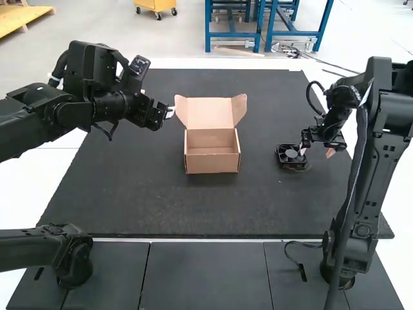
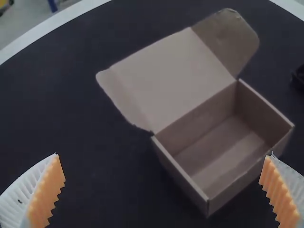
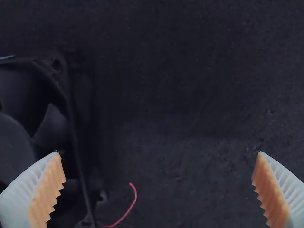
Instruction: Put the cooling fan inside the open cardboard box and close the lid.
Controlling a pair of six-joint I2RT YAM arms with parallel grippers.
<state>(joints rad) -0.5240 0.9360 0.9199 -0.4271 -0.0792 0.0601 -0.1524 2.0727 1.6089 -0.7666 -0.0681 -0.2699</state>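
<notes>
An open cardboard box (image 1: 212,151) stands in the middle of the black mat, its lid (image 1: 208,111) tilted back; its inside (image 2: 223,152) holds nothing. A black cooling fan (image 1: 293,157) lies flat on the mat to the box's right. My right gripper (image 1: 315,150) hangs open just above the fan's right side, one finger (image 3: 40,190) over the fan's frame (image 3: 28,123), the other over bare mat. A thin red wire (image 3: 126,209) trails from the fan. My left gripper (image 1: 165,113) is open in the air left of the box's lid.
The black mat (image 1: 129,187) covers most of the table, with white table edges at left and right. The right arm's base (image 1: 348,258) stands at the mat's front right, and the left arm's base (image 1: 64,252) at the front left.
</notes>
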